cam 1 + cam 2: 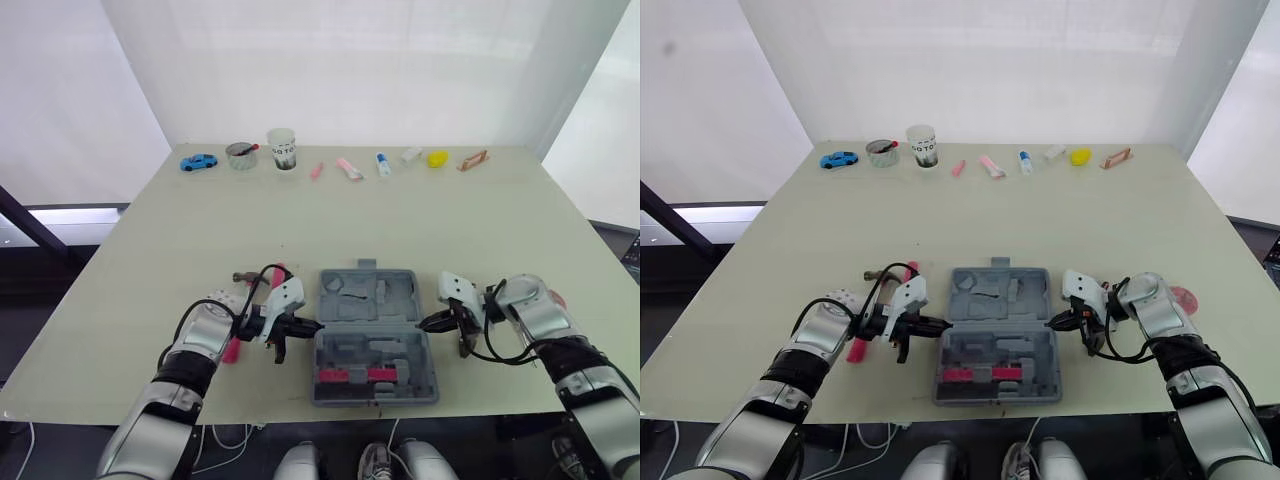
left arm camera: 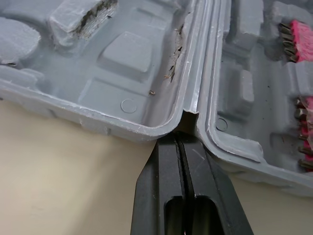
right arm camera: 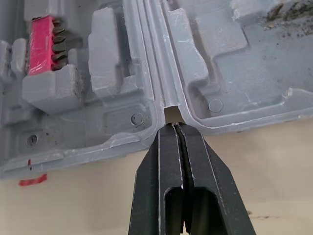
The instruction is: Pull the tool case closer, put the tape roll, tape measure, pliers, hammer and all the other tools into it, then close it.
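Observation:
The grey tool case [image 1: 345, 300] lies open near the table's front edge, lid half farther away and tray half nearer. Red bit holders [image 1: 355, 375] sit in the nearer half. My left gripper [image 1: 316, 326] is shut, its tip pressed into the hinge notch on the case's left side [image 2: 188, 115]. My right gripper [image 1: 422, 324] is also shut, its tip at the matching hinge notch on the right side [image 3: 171, 110]. A red-handled tool [image 1: 232, 350] lies under my left forearm, with a metal end [image 1: 240, 273] showing behind it. A reddish round object [image 1: 556, 297] peeks out behind my right wrist.
Along the far edge stand a blue toy car [image 1: 198, 161], a metal dish [image 1: 241, 155], a cup [image 1: 283, 148], pink items [image 1: 348, 168], a small bottle [image 1: 383, 164], a yellow object [image 1: 437, 158] and a wooden piece [image 1: 473, 160]. The case sits close to the front table edge [image 1: 300, 412].

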`<state>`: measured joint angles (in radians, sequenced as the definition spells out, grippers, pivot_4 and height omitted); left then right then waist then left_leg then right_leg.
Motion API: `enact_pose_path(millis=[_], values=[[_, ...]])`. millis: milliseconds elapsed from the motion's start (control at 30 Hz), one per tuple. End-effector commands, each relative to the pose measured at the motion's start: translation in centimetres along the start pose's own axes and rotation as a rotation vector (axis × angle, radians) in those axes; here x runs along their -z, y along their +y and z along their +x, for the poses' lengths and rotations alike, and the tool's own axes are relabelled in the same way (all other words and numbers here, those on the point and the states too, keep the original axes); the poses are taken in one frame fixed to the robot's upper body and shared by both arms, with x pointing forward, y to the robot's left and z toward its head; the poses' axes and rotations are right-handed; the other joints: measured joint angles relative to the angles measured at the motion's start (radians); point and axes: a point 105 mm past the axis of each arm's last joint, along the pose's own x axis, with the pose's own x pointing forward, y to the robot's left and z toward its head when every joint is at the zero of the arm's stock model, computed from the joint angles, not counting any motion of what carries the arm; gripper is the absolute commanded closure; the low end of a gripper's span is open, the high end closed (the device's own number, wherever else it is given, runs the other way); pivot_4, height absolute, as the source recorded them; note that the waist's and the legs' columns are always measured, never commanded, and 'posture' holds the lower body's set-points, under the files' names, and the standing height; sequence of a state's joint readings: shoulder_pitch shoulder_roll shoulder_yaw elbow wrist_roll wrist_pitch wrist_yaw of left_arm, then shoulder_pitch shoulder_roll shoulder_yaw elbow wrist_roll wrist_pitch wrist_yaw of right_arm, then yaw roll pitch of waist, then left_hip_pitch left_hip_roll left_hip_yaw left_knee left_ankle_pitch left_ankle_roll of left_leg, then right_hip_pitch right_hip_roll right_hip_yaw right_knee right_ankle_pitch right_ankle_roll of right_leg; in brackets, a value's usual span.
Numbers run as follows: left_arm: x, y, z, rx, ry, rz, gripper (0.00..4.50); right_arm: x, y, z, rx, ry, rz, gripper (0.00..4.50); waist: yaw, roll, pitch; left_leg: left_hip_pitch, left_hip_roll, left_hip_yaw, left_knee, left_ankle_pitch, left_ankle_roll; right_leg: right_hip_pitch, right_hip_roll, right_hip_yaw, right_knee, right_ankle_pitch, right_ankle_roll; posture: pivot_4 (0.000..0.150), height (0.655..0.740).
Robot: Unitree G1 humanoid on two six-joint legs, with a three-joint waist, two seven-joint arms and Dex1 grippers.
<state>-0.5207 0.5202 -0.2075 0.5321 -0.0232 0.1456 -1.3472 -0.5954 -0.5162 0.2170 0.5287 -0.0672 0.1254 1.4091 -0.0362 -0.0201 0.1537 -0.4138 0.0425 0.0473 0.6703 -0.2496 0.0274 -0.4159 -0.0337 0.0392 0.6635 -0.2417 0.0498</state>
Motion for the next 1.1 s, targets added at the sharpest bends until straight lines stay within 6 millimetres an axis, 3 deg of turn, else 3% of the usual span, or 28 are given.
enact_pose_path(millis=[33, 633, 1100], values=[[-1.0, -1.8, 1.2, 0.099, -0.018, 0.042, 4.47, -1.7, 1.0, 0.3, -0.035, -0.068, -0.038, 4.5, 0.001, 0.0, 0.0, 0.0, 0.0, 0.0, 0.0, 0.0, 0.0, 0.0, 0.0, 0.0, 0.0, 0.0, 0.0, 0.15, 0.74], [-0.8, -3.2, 2.1, 0.139, -0.012, 0.042, 4.47, -0.9, 3.5, -0.5, -0.049, -0.078, 0.018, 4.5, 0.017, 0.0, 0.0, 0.0, 0.006, 0.0, 0.001, 0.0, 0.0, 0.0, -0.001, -0.001, -0.001, 0.0, 0.001, 0.15, 0.74], [0.0, -4.4, 1.5, 0.185, 0.022, 0.025, 4.47, -1.1, 4.8, 0.4, -0.088, -0.091, 0.039, 4.5, 0.02, 0.0, 0.0, 0.0, 0.006, 0.0, 0.001, 0.0, 0.0, 0.0, -0.001, -0.001, -0.001, 0.0, 0.001, 0.15, 0.74]])
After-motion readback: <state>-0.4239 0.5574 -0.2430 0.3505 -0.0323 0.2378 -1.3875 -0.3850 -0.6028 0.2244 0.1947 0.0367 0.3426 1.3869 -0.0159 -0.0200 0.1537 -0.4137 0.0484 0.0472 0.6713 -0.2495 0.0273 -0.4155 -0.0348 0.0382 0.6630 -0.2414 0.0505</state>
